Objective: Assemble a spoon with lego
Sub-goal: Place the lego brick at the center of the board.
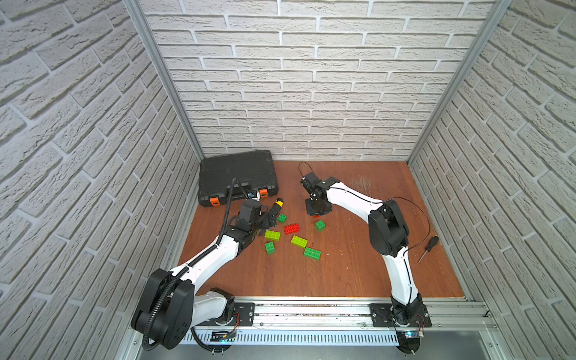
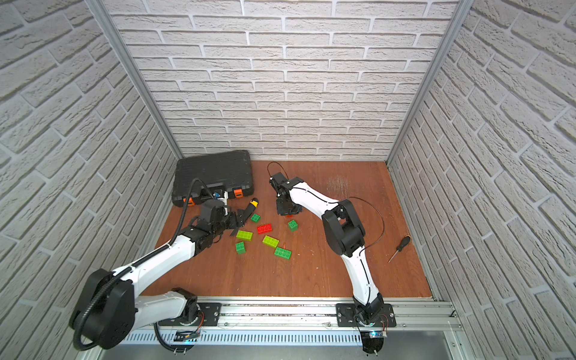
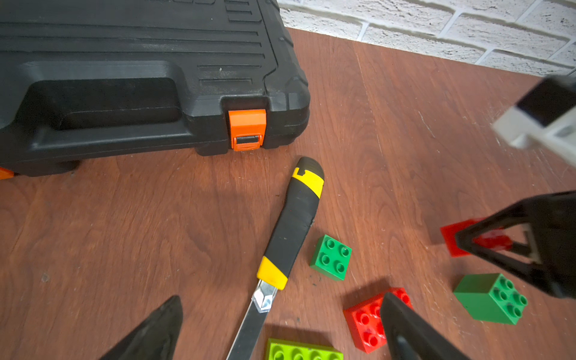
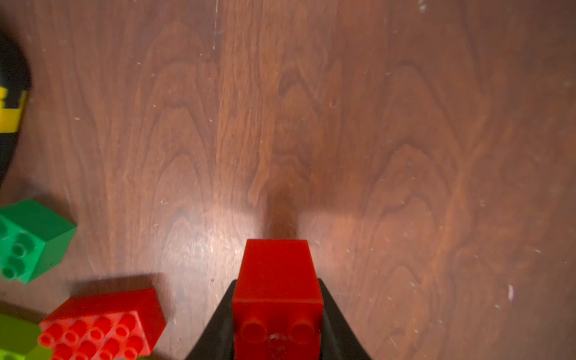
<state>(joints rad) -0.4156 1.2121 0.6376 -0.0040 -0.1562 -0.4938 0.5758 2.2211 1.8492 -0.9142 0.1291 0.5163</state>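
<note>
We counted eight studded bricks (image 1: 312, 253): four green, two lime, two red. Seven lay loose and unjoined mid-table (image 1: 343, 274), between the arms. The right gripper (image 4: 276, 290) pinched one red brick (image 4: 276, 265); the left gripper (image 3: 280, 299) stood spread over the knife (image 3: 290, 224).

We see a reddish-brown wooden tabletop (image 1: 343, 274). In its far left corner sits a closed black tool case (image 1: 237, 174) with orange latches. Just in front of it lies a yellow-black utility knife (image 1: 276, 209), blade out. Beside the knife is a dark green square brick (image 1: 282, 218). Near the middle lie a red oblong brick (image 1: 292, 228), a tipped dark green brick (image 1: 320, 225), two lime oblong bricks (image 1: 272, 235) (image 1: 299, 241), a small dark green brick (image 1: 270, 247) and a dark green oblong brick (image 1: 312, 253). A screwdriver (image 1: 428, 247) lies near the right edge.
</note>
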